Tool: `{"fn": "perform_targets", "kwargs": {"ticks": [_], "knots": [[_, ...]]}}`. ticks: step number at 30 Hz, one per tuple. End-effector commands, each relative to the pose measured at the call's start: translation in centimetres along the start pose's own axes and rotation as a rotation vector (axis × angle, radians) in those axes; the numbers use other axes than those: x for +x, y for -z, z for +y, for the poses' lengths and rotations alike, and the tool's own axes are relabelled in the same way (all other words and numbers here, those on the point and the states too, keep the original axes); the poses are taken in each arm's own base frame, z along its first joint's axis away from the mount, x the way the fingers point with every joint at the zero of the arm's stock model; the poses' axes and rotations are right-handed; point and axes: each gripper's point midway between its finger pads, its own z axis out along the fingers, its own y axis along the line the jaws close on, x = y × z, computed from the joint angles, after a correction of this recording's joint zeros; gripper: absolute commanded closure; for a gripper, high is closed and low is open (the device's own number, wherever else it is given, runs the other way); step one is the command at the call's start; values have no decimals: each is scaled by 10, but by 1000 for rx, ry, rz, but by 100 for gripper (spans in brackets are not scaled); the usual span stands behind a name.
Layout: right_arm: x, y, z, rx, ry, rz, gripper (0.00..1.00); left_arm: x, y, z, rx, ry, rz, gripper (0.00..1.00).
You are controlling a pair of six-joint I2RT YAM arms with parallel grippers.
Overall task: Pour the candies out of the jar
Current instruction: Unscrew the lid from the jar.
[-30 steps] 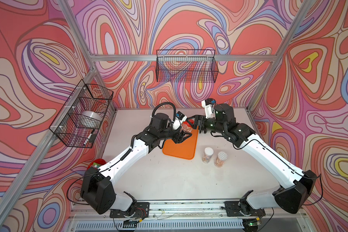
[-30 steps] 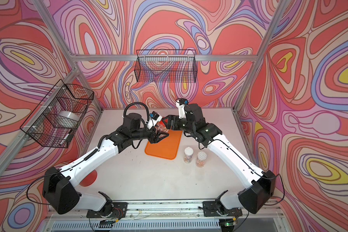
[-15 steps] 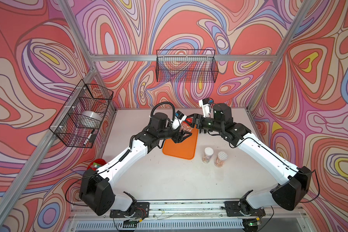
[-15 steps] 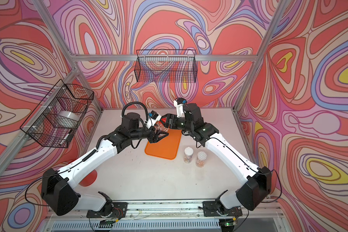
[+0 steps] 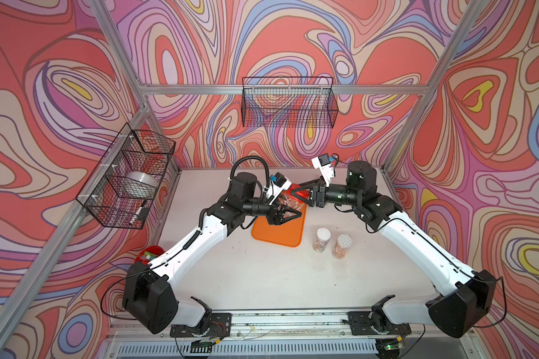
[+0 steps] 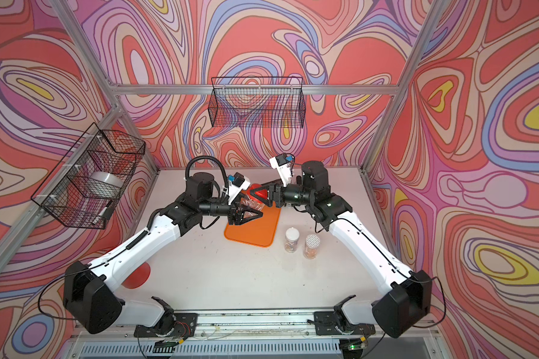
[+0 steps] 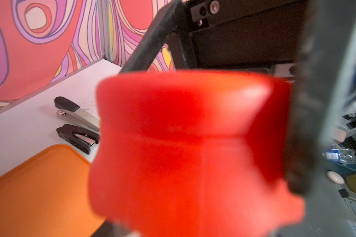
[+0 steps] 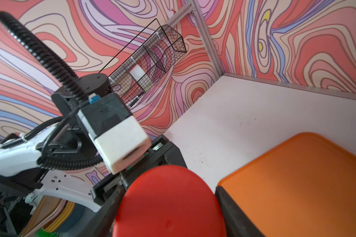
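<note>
While the left jaws clasp the jar (image 5: 284,202) of candies (image 5: 295,205) above the orange tray (image 5: 280,233), the right jaws pinch its red lid (image 5: 300,194); unscrewing seems in hand, and the next move calls for twisting it free before tipping.

White shells and black joint housings make up the left arm (image 5: 199,239) and right arm (image 5: 417,244); a ribbed black hose (image 8: 40,54) arcs over the left wrist, beside its white-and-black camera box (image 8: 115,133) (blue plug at one end).
</note>
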Motion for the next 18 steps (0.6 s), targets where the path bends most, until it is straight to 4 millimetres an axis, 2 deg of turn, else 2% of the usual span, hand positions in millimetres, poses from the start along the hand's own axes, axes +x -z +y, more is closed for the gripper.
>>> {"fn": "perform_targets", "kwargs": {"ticks": [1,3,5,10,15,18], "knots": [[18,-1,-1,-30,61,72,46,-36,13,-22,82,-66,-82,100],[15,-2,-8,9,45,62,44,-35,12,-16,49,-61,-77,100],[7,-1,-19,76,22,33,37,-32,11,-9,9,-59,-69,100],[-14,6,-43,251,-83,-36,12,-25,11,15,-124,-57,-60,100],[-26,18,-65,416,-175,-86,8,-20,13,31,-215,-54,-55,100],[-29,19,-66,431,-201,-100,8,-16,11,35,-239,-55,-36,100]]}}
